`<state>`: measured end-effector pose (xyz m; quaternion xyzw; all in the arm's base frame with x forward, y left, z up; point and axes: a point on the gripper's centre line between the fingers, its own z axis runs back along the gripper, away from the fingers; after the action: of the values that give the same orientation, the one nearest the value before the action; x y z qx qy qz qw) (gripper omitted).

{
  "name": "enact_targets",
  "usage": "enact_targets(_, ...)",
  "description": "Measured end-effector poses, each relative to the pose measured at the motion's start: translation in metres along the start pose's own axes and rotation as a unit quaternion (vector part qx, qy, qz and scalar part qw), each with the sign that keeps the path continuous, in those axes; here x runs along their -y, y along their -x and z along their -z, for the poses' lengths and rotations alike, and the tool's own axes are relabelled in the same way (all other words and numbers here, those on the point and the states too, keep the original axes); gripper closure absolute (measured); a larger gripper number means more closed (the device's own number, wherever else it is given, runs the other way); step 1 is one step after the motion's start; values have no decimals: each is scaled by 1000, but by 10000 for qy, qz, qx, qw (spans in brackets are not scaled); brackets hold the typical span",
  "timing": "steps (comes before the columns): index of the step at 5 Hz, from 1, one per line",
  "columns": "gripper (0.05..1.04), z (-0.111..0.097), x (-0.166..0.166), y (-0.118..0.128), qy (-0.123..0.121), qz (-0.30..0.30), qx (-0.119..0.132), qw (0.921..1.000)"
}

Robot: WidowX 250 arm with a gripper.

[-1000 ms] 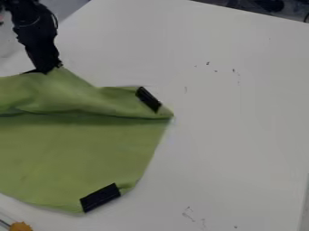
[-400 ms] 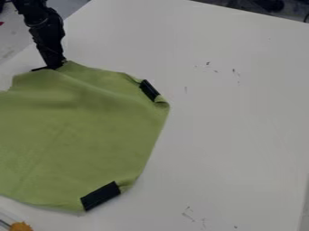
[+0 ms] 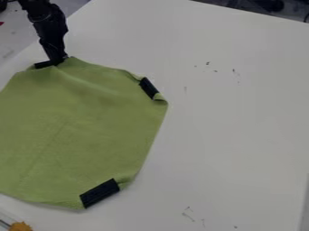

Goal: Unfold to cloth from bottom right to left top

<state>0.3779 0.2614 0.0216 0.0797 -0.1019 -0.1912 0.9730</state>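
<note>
Cloth, green and matte, lies spread in a broad, many-sided shape over the left part of the smooth white table, with soft wrinkles near its top and a faint straight crease lower down. Black oblong strips sit at its right and bottom edges. The black gripper is at its top edge; how far open it is, or whether it grips fabric, I cannot tell.
</note>
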Motion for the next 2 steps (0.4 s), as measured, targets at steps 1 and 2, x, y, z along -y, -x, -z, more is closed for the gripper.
enact_targets(1, 842, -5, -2, -2, -76, -92, -204, 9997)
enact_targets(2, 588, -26, -10, -13, -191, -343, -436, 9983)
